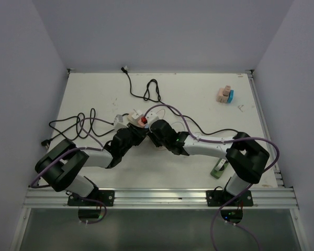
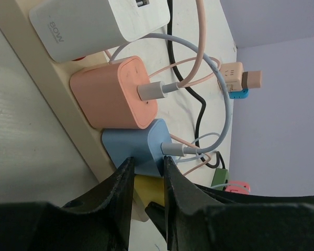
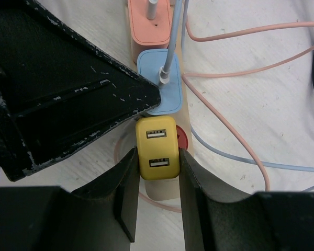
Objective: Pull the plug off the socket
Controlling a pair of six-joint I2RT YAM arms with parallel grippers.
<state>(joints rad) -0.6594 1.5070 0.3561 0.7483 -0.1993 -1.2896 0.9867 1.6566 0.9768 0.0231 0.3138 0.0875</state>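
A yellow plug (image 3: pixel 157 147) with two USB ports stands plugged into a cream power strip (image 2: pixel 60 91). The strip lies flat mid-table.

surface: white flat tabletop (image 1: pixel 199 89) | centre: cream plastic power strip (image 1: pixel 135 116) lying flat | far centre: looped black cable (image 1: pixel 153 90) | left: second black cable (image 1: pixel 73 125) in loose curves | far right: small peach-and-blue adapter block (image 1: pixel 225 95) | near right: small green object (image 1: pixel 219 170), kind unclear
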